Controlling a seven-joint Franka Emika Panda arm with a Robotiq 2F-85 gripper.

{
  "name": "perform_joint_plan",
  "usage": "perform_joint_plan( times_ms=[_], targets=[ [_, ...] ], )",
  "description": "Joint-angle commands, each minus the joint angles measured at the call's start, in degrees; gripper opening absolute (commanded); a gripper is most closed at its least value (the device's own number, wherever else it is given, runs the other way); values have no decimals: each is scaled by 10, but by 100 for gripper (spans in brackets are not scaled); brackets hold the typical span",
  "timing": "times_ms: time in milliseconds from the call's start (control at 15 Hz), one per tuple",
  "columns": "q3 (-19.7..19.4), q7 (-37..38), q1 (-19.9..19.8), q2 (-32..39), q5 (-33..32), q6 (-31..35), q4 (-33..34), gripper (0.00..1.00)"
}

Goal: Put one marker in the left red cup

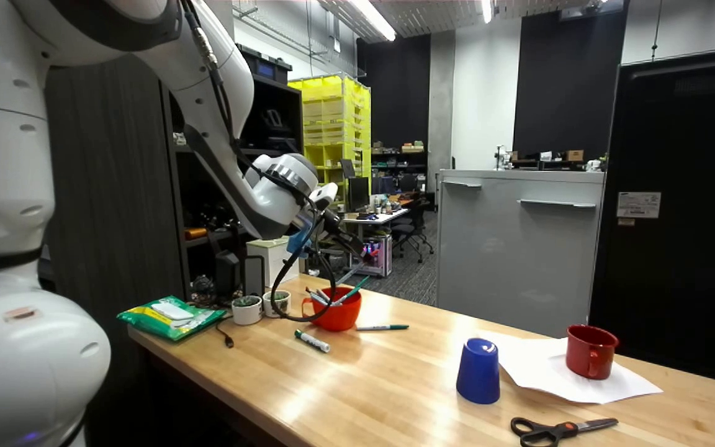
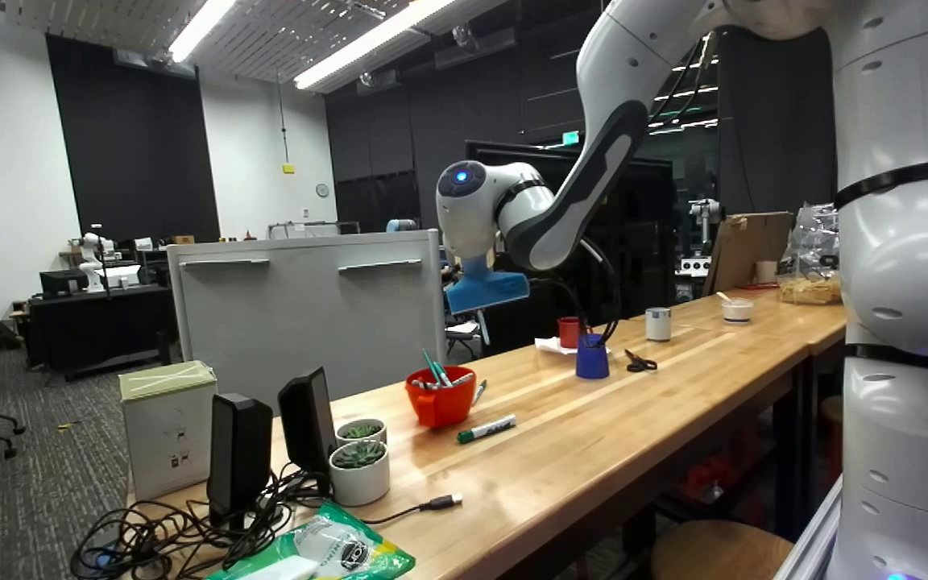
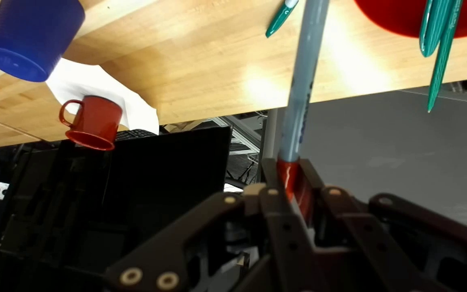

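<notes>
My gripper (image 3: 289, 165) is shut on the red end of a marker (image 3: 304, 77) with a grey-white body. The marker slants from the fingertips and runs out of the wrist view's top edge. It also shows in both exterior views (image 1: 350, 273) (image 2: 484, 329), above the table and higher than the cup rim. The bright red cup (image 1: 339, 318) stands upright on the table with several pens in it. It also shows in an exterior view (image 2: 441, 405) and at the wrist view's top right corner (image 3: 399, 18). The held marker is apart from the cup there.
Two green-capped markers lie beside the cup. Small plant pots (image 2: 359, 475) and speakers (image 2: 240, 459) stand near it. Farther along are a blue cup (image 1: 479, 372), a dark red cup (image 1: 590, 352) on paper, and scissors (image 1: 556, 429).
</notes>
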Motion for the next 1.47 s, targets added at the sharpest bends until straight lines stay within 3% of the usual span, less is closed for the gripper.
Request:
perform_joint_plan(
  times_ms=[0, 1400],
  targets=[
    [12, 24, -7, 27, -19, -9, 17, 4],
    [17, 30, 8, 188, -5, -9, 162, 4]
  ],
)
